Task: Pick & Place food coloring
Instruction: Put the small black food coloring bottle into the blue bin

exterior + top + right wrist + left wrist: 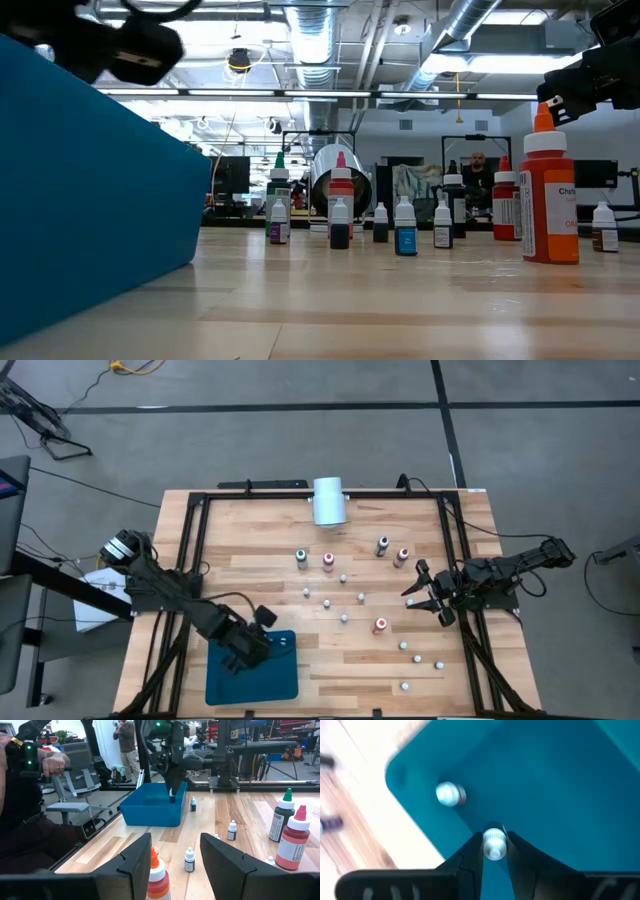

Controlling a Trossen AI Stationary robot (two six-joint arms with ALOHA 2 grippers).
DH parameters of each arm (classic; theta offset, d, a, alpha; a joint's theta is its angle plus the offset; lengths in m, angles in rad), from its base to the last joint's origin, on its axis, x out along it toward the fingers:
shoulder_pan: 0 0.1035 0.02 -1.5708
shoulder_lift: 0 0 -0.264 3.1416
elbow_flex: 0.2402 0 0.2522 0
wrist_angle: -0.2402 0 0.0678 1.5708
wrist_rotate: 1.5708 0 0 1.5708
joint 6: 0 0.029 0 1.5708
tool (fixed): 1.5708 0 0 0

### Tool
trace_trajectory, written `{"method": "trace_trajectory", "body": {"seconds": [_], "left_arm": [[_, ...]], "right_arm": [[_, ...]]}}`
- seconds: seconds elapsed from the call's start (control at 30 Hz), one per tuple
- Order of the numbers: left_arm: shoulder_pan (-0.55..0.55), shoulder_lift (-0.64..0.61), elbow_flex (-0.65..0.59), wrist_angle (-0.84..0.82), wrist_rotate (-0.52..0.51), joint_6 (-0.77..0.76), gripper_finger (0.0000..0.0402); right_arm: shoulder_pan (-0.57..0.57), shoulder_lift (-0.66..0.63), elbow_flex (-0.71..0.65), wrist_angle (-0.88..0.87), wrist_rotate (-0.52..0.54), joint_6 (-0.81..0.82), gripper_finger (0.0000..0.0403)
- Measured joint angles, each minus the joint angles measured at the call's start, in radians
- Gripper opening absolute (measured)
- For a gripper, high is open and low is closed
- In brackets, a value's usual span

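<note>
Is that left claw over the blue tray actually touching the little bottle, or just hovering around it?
Touching. In the left wrist view the left gripper has its two dark fingers pressed against both sides of a small white-capped bottle, above the blue tray.

1. A tray point(250, 678) sits at the table's point(330, 670) front-left corner.
2. The left gripper point(494, 851) is above the tray, clamped around a small bottle point(494, 843); another bottle point(450, 794) lies in the tray.
3. More food coloring bottles point(343, 598) are scattered across the table's middle and right.
4. A cylinder point(329, 500) lies at the back edge.
5. The right gripper point(424, 592) hovers at the right side, fingers apart.
</note>
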Motion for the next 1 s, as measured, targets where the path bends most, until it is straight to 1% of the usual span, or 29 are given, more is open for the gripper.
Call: {"method": "trace_trajectory", "body": {"seconds": [0.23, 0.47, 0.87, 1.0], "left_arm": [[0.045, 0.096, 0.091, -0.038, 0.001, 0.099, 0.0059], [0.071, 0.166, 0.113, -0.045, 0.003, 0.132, 0.0059], [0.095, 0.190, 0.111, -0.051, 0.001, 0.132, 0.0059], [0.095, 0.190, 0.111, -0.052, 0.001, 0.155, 0.0059]], "right_arm": [[0.000, 0.000, 0.000, 0.000, 0.000, 0.000, 0.0159], [0.000, 0.000, 0.000, 0.000, 0.000, 0.000, 0.0159], [0.000, 0.000, 0.000, 0.000, 0.000, 0.000, 0.0159], [0.000, 0.000, 0.000, 0.000, 0.000, 0.000, 0.0159]]}}
